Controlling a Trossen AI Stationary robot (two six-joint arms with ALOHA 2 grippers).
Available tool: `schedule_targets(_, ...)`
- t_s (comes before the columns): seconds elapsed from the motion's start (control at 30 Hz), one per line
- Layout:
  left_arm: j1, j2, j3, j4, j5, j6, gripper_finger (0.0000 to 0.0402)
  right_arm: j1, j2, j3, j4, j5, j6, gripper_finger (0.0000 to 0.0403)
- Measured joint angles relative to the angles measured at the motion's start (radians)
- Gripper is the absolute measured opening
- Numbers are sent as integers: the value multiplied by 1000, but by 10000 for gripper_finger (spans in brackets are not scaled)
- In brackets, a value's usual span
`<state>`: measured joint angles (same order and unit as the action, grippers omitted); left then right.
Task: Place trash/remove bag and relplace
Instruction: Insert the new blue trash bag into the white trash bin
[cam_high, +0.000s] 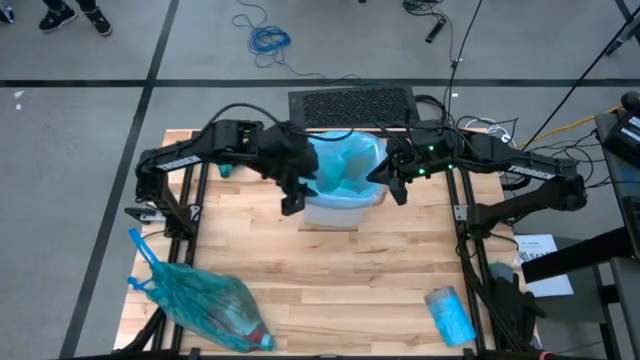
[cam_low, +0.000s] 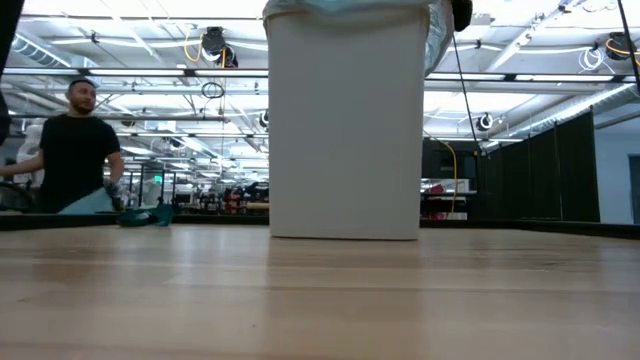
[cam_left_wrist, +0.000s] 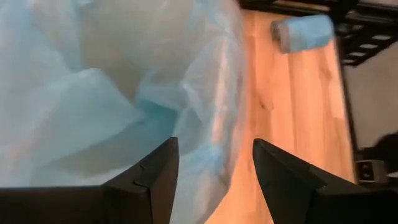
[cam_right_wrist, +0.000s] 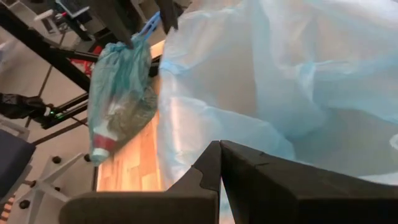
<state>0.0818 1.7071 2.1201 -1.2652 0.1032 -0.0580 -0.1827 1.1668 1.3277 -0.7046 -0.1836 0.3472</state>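
A white bin (cam_high: 330, 213) stands at the table's far middle, lined with a pale blue bag (cam_high: 345, 165) whose film bunches loosely inside. My left gripper (cam_left_wrist: 214, 180) is open above the bag's rim on the bin's left side, with the rim's edge (cam_left_wrist: 208, 155) passing below the gap. My right gripper (cam_right_wrist: 221, 152) is shut at the bag's rim on the bin's right side. The trash sits inside a tied teal bag (cam_high: 210, 310) lying on the table's near left. A red-and-white bottle (cam_right_wrist: 102, 143) shows through its film. My right gripper is shut right at the blue bag's rim (cam_right_wrist: 249, 134) on the bin's right side, slanting down from the right. Its own fingers hide the tips, so I cannot tell whether any film is caught between them.
A roll of blue bags (cam_high: 450, 315) lies at the near right corner. A dark mesh panel (cam_high: 350, 105) sits just beyond the table's far edge. A person (cam_low: 75, 150) stands in the room behind. Bare wood lies between the bin and the near edge.
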Motion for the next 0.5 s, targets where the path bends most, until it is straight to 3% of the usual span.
schedule_targets(0.27, 11, -91, 1, -46, -193, 1, 200, -28, 30, 1, -2, -34, -20, 0)
schedule_targets(0.5, -13, -83, 0, -85, -99, 192, 200, -34, 55, 1, 14, -63, -27, 0)
